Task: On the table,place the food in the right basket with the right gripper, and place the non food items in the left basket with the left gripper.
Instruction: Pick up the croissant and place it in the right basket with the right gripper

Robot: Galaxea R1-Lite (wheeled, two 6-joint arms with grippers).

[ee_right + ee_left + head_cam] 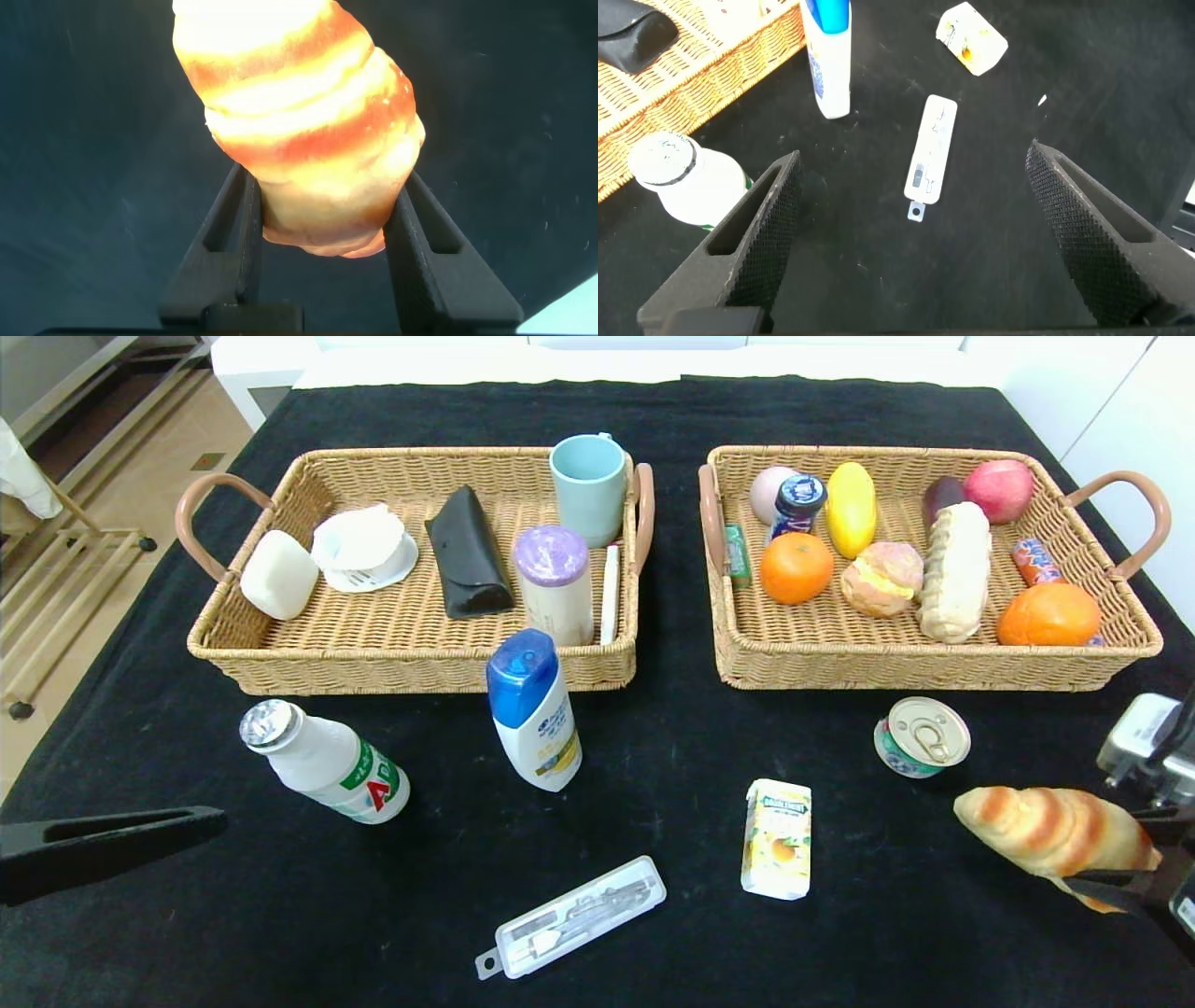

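My right gripper (1106, 849) (324, 177) is shut on one end of the golden croissant (1046, 826) (299, 103), held just above the black table (653, 756) at the front right. The tin can (922, 735) stands just beyond it, and the juice carton (777, 838) lies nearer the middle. My left gripper (210, 821) (913, 157) hovers open and empty at the front left. Ahead of it are the foil-capped bottle (327, 763) (682, 177), the blue-capped shampoo bottle (534, 709) (829, 56) and the clear tool case (571, 917) (931, 149).
The left basket (411, 663) holds a cup, a black pouch, a purple-lidded jar and white items. The right basket (934, 667) holds oranges, breads, fruit and small cans. Both stand behind the loose items. The table's edges run along the left and far sides.
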